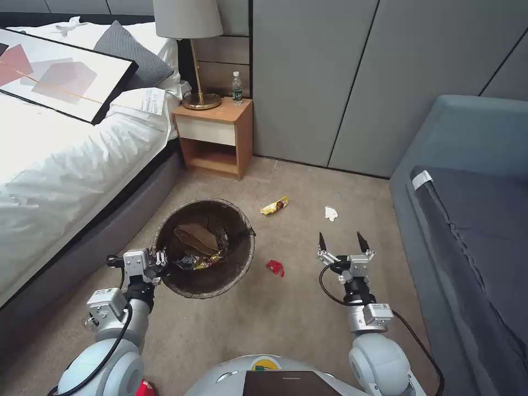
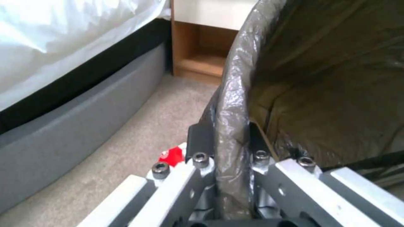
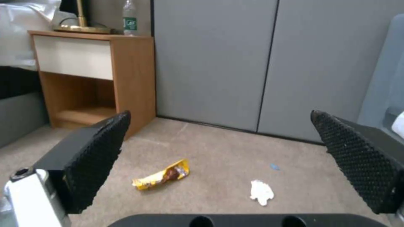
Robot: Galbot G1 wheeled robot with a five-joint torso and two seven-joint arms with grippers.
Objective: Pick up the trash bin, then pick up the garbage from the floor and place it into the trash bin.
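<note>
Beige carpet is littered beside the trash bin (image 1: pixel 204 248), whose bag-covered rim is clamped by the left gripper (image 2: pixel 225 145), while the right gripper (image 1: pixel 345 242), wide open and empty, is held above the floor near the white crumpled tissue; the thin bag could slip.

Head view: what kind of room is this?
Most likely a bedroom, perhaps in a hotel: a bed with white bedding, a wooden nightstand carrying a lamp, and carpet strewn with litter beside a lined trash bin.
</note>
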